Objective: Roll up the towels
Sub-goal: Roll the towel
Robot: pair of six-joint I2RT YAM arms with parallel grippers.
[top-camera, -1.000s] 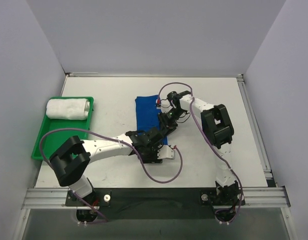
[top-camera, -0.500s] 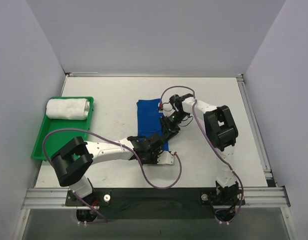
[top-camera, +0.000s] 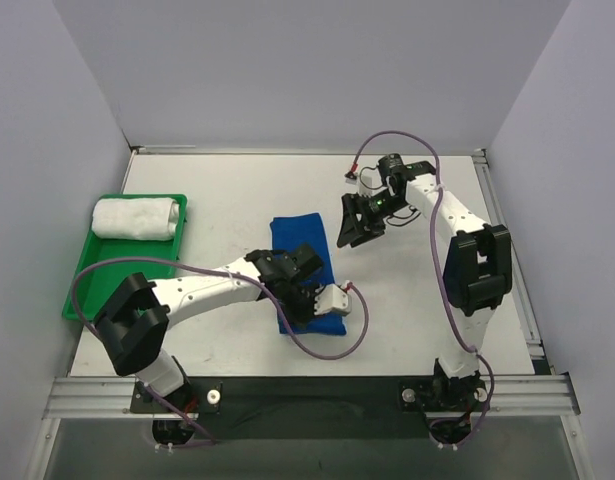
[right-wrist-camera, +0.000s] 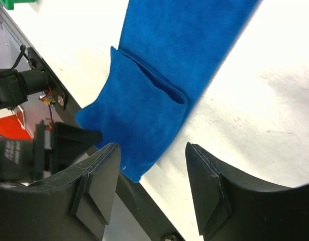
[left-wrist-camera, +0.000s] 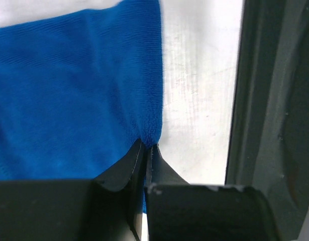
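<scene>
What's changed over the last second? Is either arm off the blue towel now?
The right gripper has left the blue towel and swung away toward the far right, where it now hangs open over bare table. The left gripper, shut on the towel's edge, has drawn the towel toward the near edge, leaving its near end folded over. The rolled white towel and the green tray have not moved.
</scene>
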